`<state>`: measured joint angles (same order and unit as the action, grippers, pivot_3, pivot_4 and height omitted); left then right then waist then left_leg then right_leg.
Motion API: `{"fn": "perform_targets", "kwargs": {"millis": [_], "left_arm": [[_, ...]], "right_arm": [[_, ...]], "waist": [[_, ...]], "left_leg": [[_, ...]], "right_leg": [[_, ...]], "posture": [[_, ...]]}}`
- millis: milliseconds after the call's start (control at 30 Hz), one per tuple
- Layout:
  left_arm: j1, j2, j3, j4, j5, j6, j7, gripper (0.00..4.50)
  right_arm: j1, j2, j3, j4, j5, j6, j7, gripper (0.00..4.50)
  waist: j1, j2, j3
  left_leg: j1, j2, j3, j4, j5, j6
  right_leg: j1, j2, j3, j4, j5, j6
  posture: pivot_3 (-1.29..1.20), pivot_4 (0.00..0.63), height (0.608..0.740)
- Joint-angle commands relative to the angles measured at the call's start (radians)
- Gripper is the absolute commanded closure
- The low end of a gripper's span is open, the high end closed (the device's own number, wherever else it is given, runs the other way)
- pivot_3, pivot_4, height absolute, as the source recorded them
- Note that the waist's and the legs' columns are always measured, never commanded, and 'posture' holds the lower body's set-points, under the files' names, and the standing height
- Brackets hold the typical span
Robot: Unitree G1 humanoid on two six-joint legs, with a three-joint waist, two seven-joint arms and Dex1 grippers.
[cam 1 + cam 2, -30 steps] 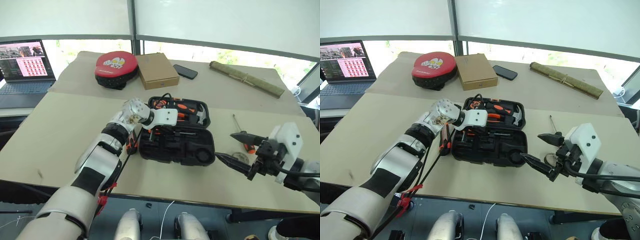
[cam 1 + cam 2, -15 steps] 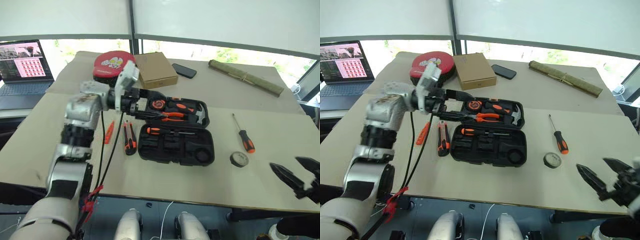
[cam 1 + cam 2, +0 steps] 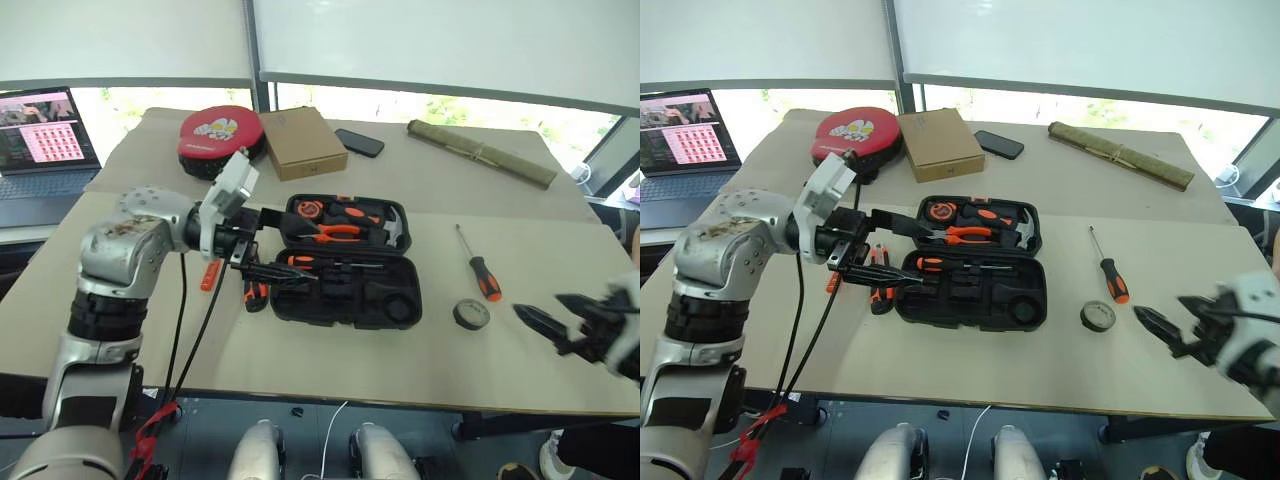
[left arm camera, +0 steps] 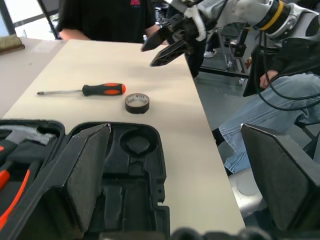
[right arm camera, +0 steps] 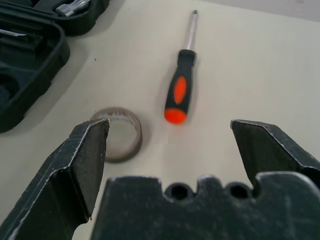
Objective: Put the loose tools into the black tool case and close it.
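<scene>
The black tool case (image 3: pixel 400 262) lies open mid-table, with one orange-and-black screwdriver (image 3: pixel 303 262) resting in its near half. My left gripper (image 3: pixel 303 250) hovers open over the case's left end, holding nothing. Beside the case, partly behind that gripper, lie the utility knife (image 3: pixel 254 292) and the slim orange tester screwdriver (image 3: pixel 208 275). To the right of the case a second screwdriver (image 3: pixel 484 278) and the small tape roll (image 3: pixel 470 314) rest on the table. My right gripper (image 3: pixel 537 304) is open and empty, just right of the tape roll (image 5: pixel 120 134).
Along the far side are a red-and-black round pad (image 3: pixel 220 135), a cardboard box (image 3: pixel 303 142), a black phone (image 3: pixel 358 142) and an olive rolled bundle (image 3: pixel 480 153). A laptop (image 3: pixel 45 140) sits far left. A seated person (image 4: pixel 260 115) is beyond the table's right edge.
My left gripper opened and pulled up and left out of the case, leaving a screwdriver inside. My right gripper swung right, away from the case, past the tape roll.
</scene>
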<state>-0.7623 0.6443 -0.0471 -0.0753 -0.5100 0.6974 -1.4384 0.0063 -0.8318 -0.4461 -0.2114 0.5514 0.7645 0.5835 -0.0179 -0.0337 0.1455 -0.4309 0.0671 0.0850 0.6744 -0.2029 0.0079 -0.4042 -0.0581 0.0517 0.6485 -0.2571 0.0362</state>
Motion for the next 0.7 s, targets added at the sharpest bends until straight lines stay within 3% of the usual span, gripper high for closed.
{"fn": "perform_targets", "kwargs": {"millis": [33,233,367,600,700], "left_arm": [[0.004,0.011,0.003,-0.066,-0.016,-0.012,0.042,0.04],[0.026,0.040,0.002,-0.094,-0.027,-0.010,0.067,0.04],[0.025,0.052,0.004,-0.089,-0.032,-0.010,0.073,0.00],[0.023,0.067,0.002,-0.048,-0.019,-0.035,0.072,0.00],[0.040,0.096,0.005,-0.049,-0.022,-0.035,0.058,0.00]], "right_arm": [[-0.137,0.016,0.119,0.119,-0.096,-0.028,-0.050,0.00],[-0.276,0.079,0.229,0.282,-0.189,-0.029,-0.105,0.00],[-0.319,0.113,0.234,0.367,-0.225,-0.052,-0.134,0.89],[-0.307,0.135,0.205,0.346,-0.228,-0.061,-0.137,3.39],[-0.320,0.122,0.172,0.303,-0.202,-0.093,-0.103,3.45]], "waist": [[0.005,0.000,0.000],[0.020,0.001,0.000],[0.019,0.001,0.000],[0.015,0.001,0.000],[0.015,0.001,0.000]], "left_leg": [[0.000,0.000,0.000,0.000,0.000,0.000],[-0.003,-0.001,0.000,-0.003,0.000,0.000],[-0.003,-0.001,0.001,-0.003,0.000,0.000],[-0.003,-0.001,0.000,-0.003,0.000,0.000],[-0.003,-0.001,0.000,-0.003,0.000,0.000]], "right_leg": [[0.000,0.000,0.000,0.000,0.000,0.000],[-0.002,-0.001,-0.001,-0.001,-0.002,0.001],[-0.002,-0.001,-0.001,-0.001,-0.002,0.001],[-0.002,-0.001,-0.001,-0.001,-0.002,0.001],[-0.002,-0.001,-0.001,-0.001,-0.002,0.001]], "posture": [[0.00,0.150,0.740],[0.00,0.150,0.740],[0.00,0.150,0.740],[0.00,0.150,0.740],[0.00,0.150,0.740]]}}
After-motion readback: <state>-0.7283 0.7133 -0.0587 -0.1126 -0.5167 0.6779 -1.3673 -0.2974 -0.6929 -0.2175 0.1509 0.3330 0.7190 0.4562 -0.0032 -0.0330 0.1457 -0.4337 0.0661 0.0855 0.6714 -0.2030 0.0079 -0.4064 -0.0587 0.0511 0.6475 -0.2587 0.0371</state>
